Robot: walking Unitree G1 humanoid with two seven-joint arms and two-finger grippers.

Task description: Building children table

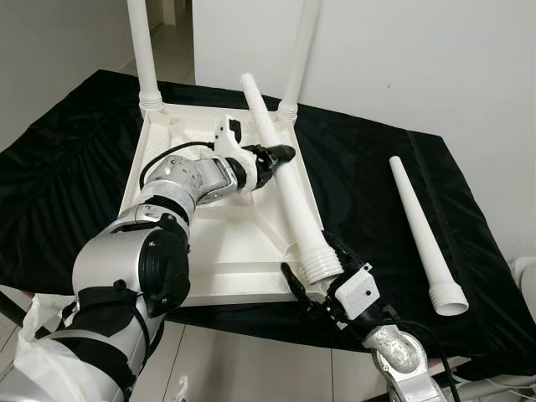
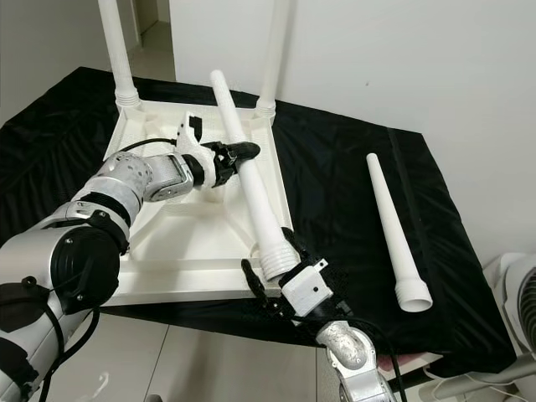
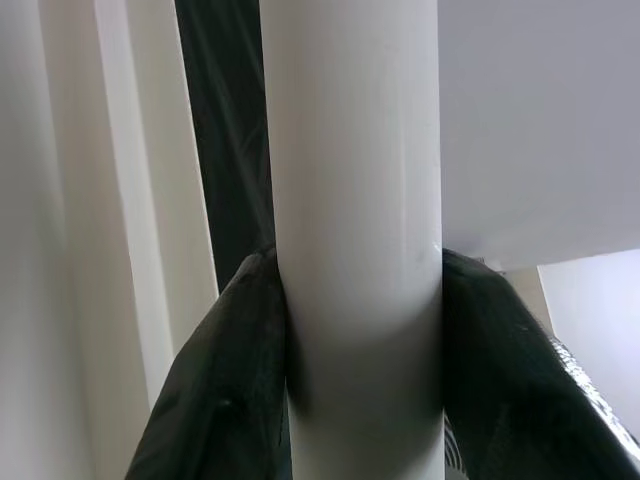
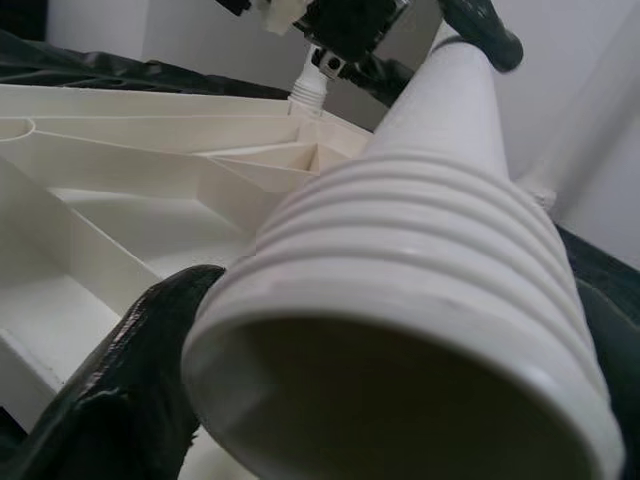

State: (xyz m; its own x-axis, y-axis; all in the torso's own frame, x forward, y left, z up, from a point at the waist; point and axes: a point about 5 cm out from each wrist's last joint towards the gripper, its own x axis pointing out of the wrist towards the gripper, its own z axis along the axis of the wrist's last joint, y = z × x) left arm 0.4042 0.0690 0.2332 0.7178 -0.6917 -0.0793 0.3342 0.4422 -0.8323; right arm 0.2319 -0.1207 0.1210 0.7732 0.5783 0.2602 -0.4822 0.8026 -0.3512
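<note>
Two grippers: left gripper (image 1: 283, 156) clamps the held leg (image 1: 285, 188) mid-shaft; right gripper (image 1: 322, 280) is open around its threaded end.
Tabletop (image 1: 159, 163): upside down on the black cloth (image 1: 368, 193).
Spare leg (image 1: 425, 239): lying apart.
Risk: leg tilted, threads may cross or slip from the corner.

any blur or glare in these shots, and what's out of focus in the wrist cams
Head views: sharp, evenly lit, no motion blur; the black cloth shows mild sheen. Left wrist view: the table leg is very close, soft, with a faint highlight streak; fingers blurred. Right wrist view: the leg's ribbed end is fairly crisp, the near finger and background soft.
</note>
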